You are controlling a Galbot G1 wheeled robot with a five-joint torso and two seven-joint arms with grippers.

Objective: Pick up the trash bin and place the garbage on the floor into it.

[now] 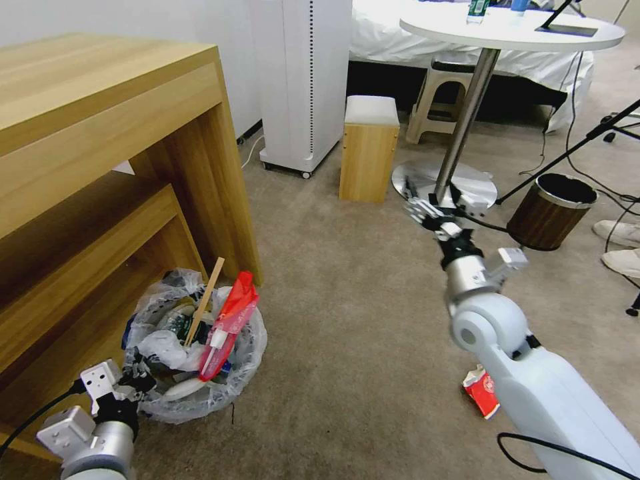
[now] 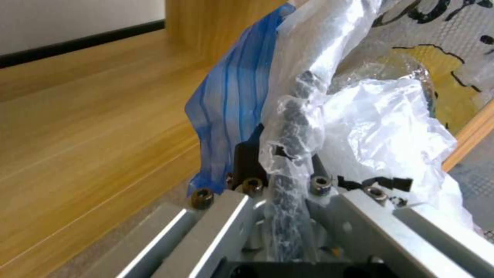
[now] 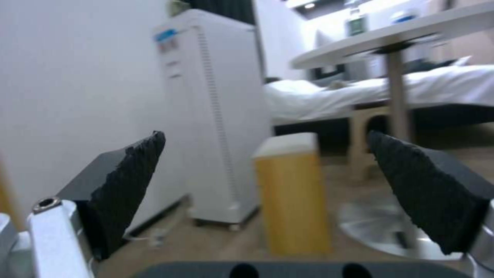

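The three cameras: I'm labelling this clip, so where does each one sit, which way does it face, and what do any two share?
Head view: high on the robot, looking down at the floor; both arms show, left gripper at the trash bin.
Left wrist view: pressed against the bin's bag, fingers clamped on its rim.
Right wrist view: low, facing the room between open fingers.
Shared: the wooden stool, head and right wrist.

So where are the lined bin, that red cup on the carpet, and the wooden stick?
bin (image 1: 241, 393): head view, bag-covered wall.
red cup (image 1: 481, 392): head view, crushed side, beside the right arm.
stick (image 1: 205, 300): head view, mid-shaft, poking from the bin.
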